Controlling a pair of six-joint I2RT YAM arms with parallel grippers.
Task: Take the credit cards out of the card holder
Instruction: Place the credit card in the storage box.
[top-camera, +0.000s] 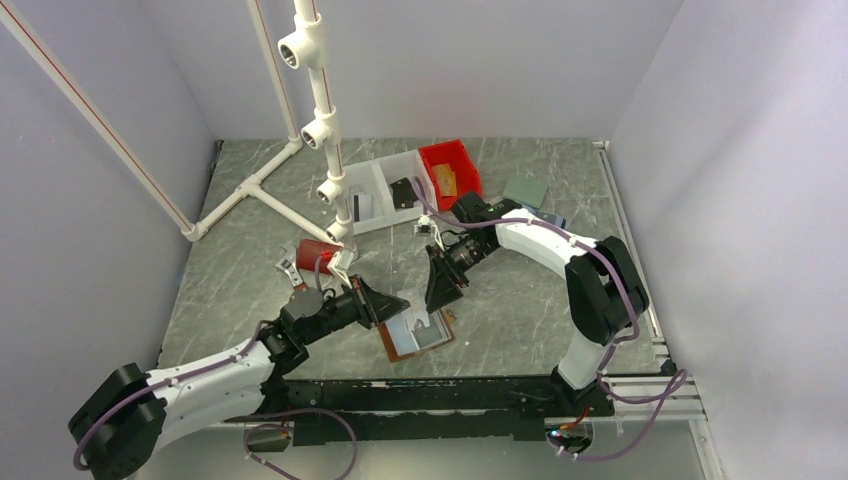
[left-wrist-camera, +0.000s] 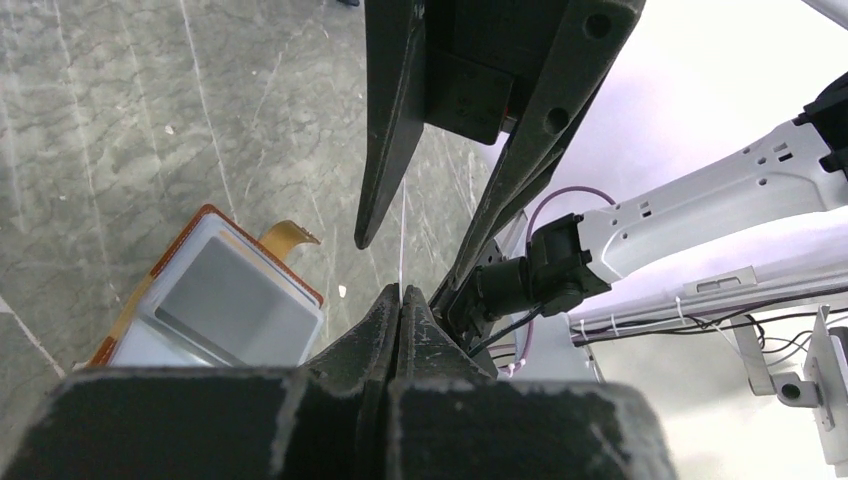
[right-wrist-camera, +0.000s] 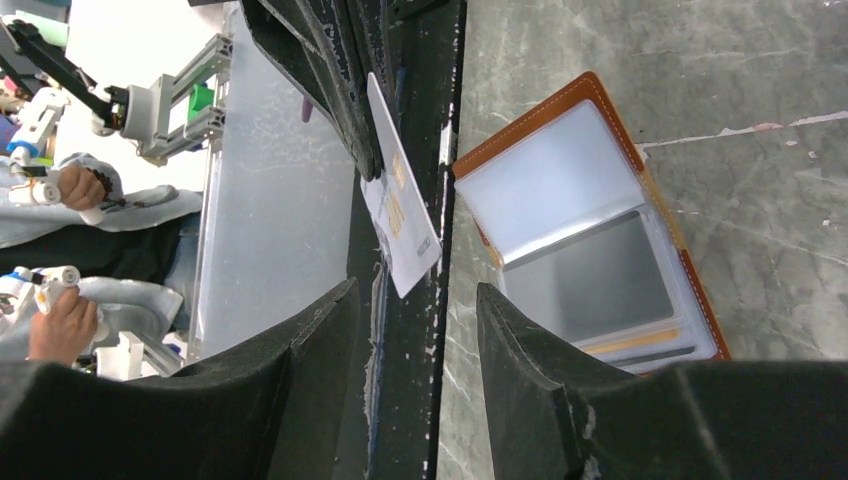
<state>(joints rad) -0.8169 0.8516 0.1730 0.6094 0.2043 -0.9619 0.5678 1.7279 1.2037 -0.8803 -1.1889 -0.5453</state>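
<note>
Progress: partway, I'd say. One white card (right-wrist-camera: 400, 220) was out of the card holder (right-wrist-camera: 560, 190) and up in the air, pinched by the left gripper (left-wrist-camera: 400, 300) with the right gripper (right-wrist-camera: 418, 290) around it. A darker grey rectangle (right-wrist-camera: 600, 280) sat in the holder's lower sleeve. It looked like another card that hadn't been pulled yet, but I couldn't swear to it.
Room: basically a booth, with plain pale lilac walls (top-camera: 720, 150) on three sides.
Surface: the table (top-camera: 250, 290) had a grey marbled top, a bit scuffed. A white pipe frame (top-camera: 320, 100) stood toward the back left, and a red bin (top-camera: 450, 170) sat beside some clear trays (top-camera: 385, 190) at the back.
Left arm: its fingers were clamped tight on one edge of the white card, holding it just above the holder.
Right arm: its fingers were spread apart on either side of that same card, gripping nothing.
Holder: it lay open and flat near the front edge, between the two arms, with a brown leather rim and pale sleeves facing up. Neither arm was touching it.
Card: from the left wrist it showed edge-on, thin as a line. From the right wrist you could see goldish marks on its face.
</note>
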